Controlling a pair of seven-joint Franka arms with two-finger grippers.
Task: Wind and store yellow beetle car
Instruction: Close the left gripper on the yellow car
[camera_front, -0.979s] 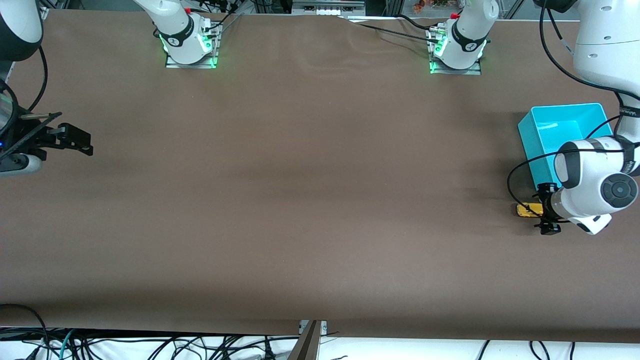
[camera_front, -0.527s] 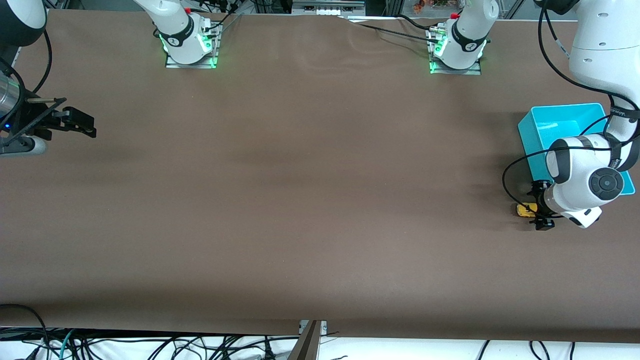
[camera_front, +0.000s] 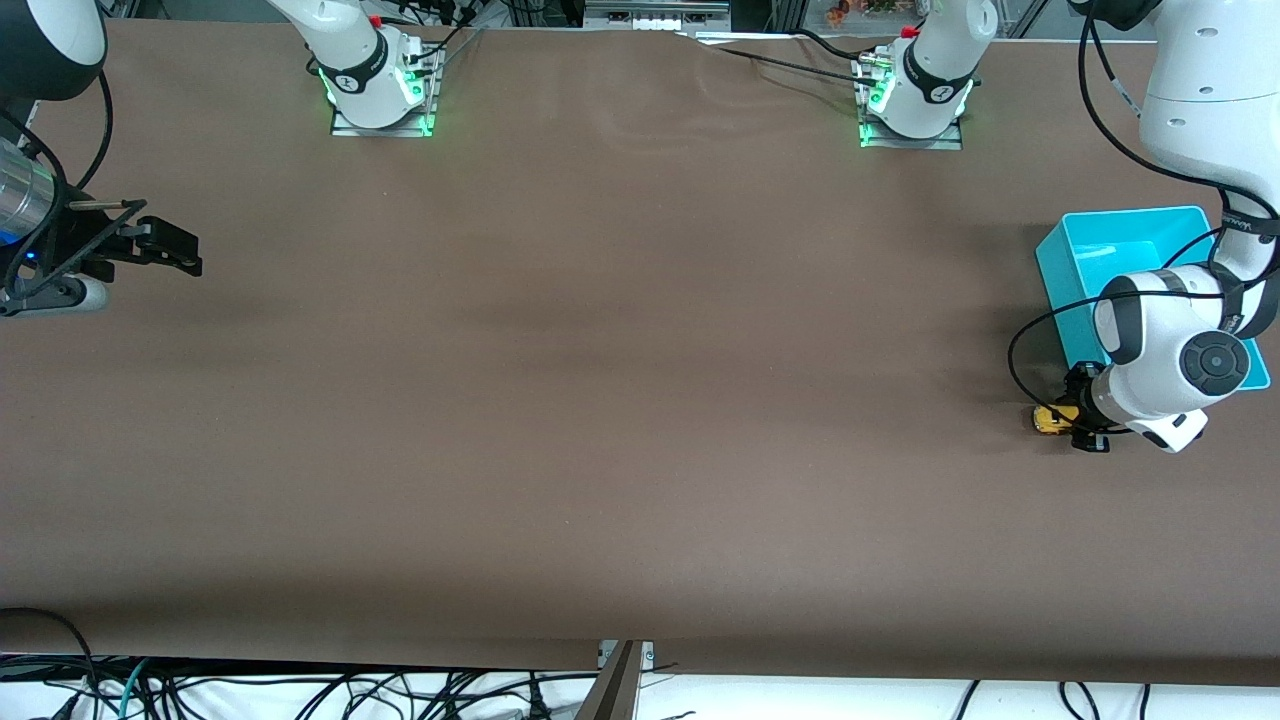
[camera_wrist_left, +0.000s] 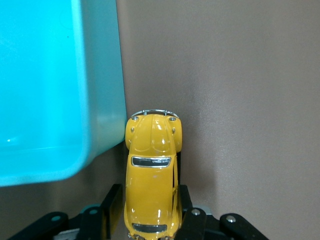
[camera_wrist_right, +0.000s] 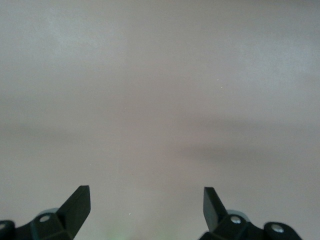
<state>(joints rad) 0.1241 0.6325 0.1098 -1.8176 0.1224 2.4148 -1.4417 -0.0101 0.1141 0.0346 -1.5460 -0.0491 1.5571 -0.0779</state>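
The yellow beetle car (camera_front: 1050, 419) sits on the brown table just nearer the front camera than the cyan bin (camera_front: 1060, 280). My left gripper (camera_front: 1085, 412) is low at the table, shut on the car with one finger against each side. In the left wrist view the car (camera_wrist_left: 152, 185) lies lengthwise between my left gripper's (camera_wrist_left: 150, 195) fingers, its bumper close to the bin's corner (camera_wrist_left: 100, 100). My right gripper (camera_front: 185, 255) is open and empty over bare table at the right arm's end; the right wrist view shows my right gripper (camera_wrist_right: 145, 197) spread wide.
The bin looks empty where its inside shows; the left arm's wrist covers part of it. Both arm bases (camera_front: 375, 95) (camera_front: 915, 100) stand along the edge farthest from the front camera. Cables hang below the table's near edge.
My left gripper's fingers have closed in around the car and the left wrist has shifted slightly toward the bin. My right gripper has drifted a little toward the bases' side.
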